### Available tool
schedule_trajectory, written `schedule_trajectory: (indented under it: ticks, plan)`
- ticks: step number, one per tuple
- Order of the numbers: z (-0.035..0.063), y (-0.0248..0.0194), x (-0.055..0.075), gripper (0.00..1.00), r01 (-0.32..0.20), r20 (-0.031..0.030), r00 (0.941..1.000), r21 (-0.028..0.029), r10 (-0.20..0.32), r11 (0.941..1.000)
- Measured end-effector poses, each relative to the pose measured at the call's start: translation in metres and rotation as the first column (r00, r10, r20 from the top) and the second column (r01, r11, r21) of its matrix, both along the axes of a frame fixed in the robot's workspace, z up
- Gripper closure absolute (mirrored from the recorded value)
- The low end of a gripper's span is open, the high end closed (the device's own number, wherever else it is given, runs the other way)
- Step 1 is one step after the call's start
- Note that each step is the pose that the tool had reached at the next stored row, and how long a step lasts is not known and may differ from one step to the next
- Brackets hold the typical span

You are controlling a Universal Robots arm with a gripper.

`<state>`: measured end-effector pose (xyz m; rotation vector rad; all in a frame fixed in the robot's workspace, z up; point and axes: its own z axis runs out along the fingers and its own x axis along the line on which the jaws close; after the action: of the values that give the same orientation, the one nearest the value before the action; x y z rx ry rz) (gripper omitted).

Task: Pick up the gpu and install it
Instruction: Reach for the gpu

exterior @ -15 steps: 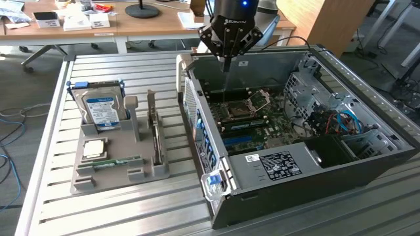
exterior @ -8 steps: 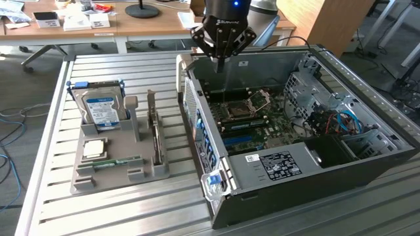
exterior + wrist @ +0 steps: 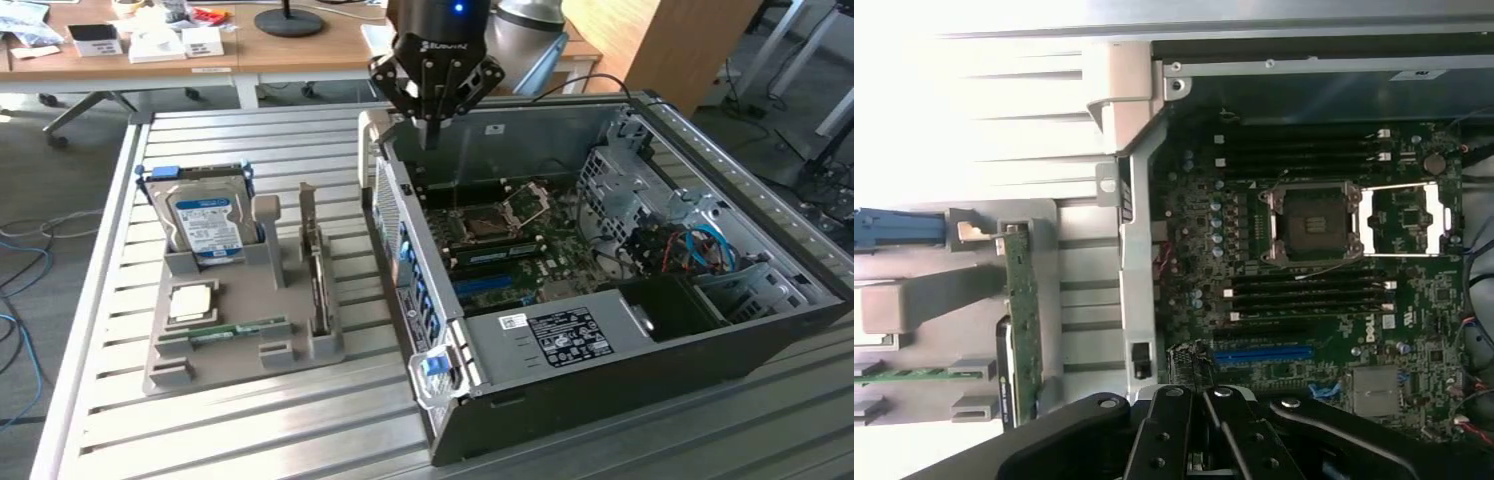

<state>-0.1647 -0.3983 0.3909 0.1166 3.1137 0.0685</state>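
The gpu (image 3: pixel 316 265) stands on edge in a grey holder tray (image 3: pixel 304 352) on the slatted table, at the exterior view's left of the open computer case (image 3: pixel 747 330). In the wrist view the gpu (image 3: pixel 1022 320) appears as a thin green strip. My gripper (image 3: pixel 430 135) hangs above the case's far left corner, apart from the gpu, fingers shut with nothing between them. The wrist view shows the gripper (image 3: pixel 1204 425) over the motherboard (image 3: pixel 1304 260), close to a blue slot (image 3: pixel 1264 354).
The tray also carries a hard drive with a blue-white label (image 3: pixel 207 222), a processor chip (image 3: pixel 194 300) and a narrow RAM stick (image 3: pixel 238 330). Cables and drive cages (image 3: pixel 681 250) crowd the case's far side. A desk (image 3: pixel 200 50) stands behind the table.
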Motion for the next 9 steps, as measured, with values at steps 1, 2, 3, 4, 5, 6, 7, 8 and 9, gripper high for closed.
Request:
schedule_trajectory:
  ticks: [1, 2, 3, 4, 5, 6, 7, 8, 9]
  plan:
    - [-0.0002, 0.0001, -0.003, 0.89, 0.0, 0.0001, 1.0, 0.0, 0.0, 1.0]
    - [-0.0003, 0.0001, -0.005, 0.89, 0.0, 0.0, 1.0, 0.0, 0.0, 1.0]
    - [-0.0005, 0.0002, -0.007, 0.89, 0.0, 0.0001, 1.0, 0.0, 0.0, 1.0]
    - [-0.0006, 0.0003, -0.01, 0.89, 0.0, 0.0, 1.0, 0.0, 0.0, 1.0]
    - [-0.0008, 0.0004, -0.013, 0.89, 0.0, 0.0001, 1.0, -0.0001, 0.0, 1.0]
    - [-0.0009, 0.0005, -0.015, 0.89, 0.0, 0.0, 1.0, -0.0001, 0.0, 1.0]
    - [-0.0011, 0.0006, -0.018, 0.89, 0.0, 0.0, 1.0, -0.0002, 0.0, 1.0]
    - [-0.0013, 0.0007, -0.021, 0.89, 0.0, 0.0001, 1.0, -0.0001, 0.0, 1.0]
    - [-0.0014, 0.0008, -0.023, 0.89, 0.0, 0.0001, 1.0, -0.0001, 0.0, 1.0]
